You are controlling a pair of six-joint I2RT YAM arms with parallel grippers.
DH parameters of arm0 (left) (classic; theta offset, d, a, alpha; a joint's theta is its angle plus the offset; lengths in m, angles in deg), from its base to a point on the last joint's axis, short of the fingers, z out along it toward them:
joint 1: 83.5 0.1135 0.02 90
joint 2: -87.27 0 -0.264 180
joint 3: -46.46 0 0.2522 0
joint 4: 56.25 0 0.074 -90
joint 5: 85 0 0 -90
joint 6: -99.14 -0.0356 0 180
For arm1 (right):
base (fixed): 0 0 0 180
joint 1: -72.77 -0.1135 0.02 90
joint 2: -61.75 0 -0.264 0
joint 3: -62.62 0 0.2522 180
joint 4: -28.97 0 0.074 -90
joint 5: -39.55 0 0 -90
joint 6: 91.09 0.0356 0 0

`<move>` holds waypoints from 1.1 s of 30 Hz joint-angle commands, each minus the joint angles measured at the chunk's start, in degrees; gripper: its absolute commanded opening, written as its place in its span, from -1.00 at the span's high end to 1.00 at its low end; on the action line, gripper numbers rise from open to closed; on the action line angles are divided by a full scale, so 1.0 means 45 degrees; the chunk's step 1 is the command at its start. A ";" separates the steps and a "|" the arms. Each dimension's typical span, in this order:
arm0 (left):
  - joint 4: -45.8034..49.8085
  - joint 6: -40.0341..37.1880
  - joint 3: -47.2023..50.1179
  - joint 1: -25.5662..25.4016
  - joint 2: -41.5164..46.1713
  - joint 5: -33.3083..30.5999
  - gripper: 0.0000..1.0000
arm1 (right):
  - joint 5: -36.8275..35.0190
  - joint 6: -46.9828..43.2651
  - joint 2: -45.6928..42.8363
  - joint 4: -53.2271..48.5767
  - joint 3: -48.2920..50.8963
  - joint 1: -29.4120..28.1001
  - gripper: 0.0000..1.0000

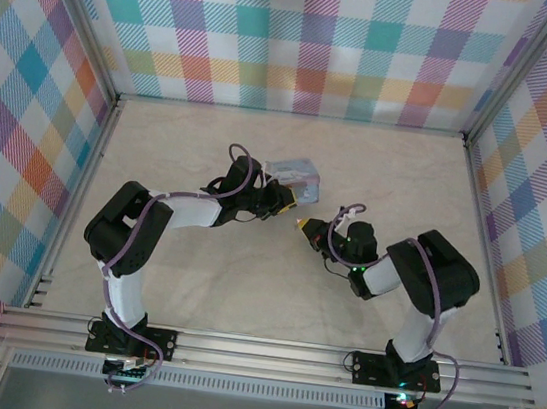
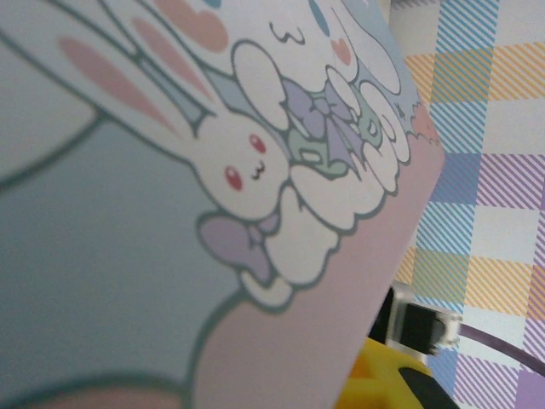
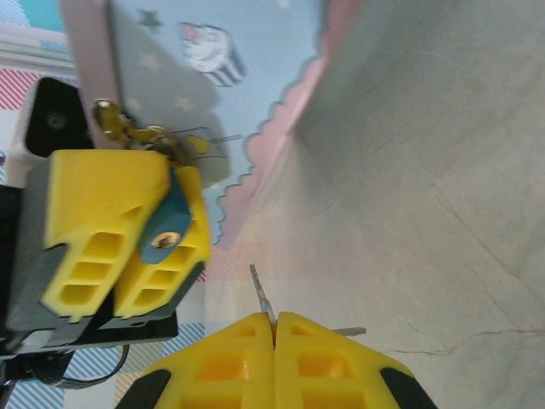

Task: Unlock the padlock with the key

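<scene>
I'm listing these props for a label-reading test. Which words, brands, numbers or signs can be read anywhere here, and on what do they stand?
No text can be read.
pale blue tin: drawings only, a white rabbit, bows, stars and a cupcake; no letters or numbers.
From the top view, the tin's print is too small to make out.

In the middle, the pale blue tin's padlock in the left pincer (image 1: 290, 204) and the right pincer (image 1: 303, 227) pinching the key (image 3: 260, 294) stand just apart, leaving a narrow gap. Bare table (image 1: 242, 291) lies open beyond them and to either side, hemmed by plaid walls (image 1: 315, 39).
</scene>
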 commanded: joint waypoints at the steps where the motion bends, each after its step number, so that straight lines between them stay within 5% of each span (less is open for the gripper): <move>1: -0.0873 0.0246 0.0177 0.0156 0.0513 0.0400 0.77 | -0.0090 0.0605 0.0324 0.2038 -0.0200 -0.0206 1.00; 33: -0.1491 0.0597 0.0438 0.0156 0.0440 0.0424 0.77 | -0.0583 0.0693 -0.0296 0.2043 -0.0131 -0.0296 1.00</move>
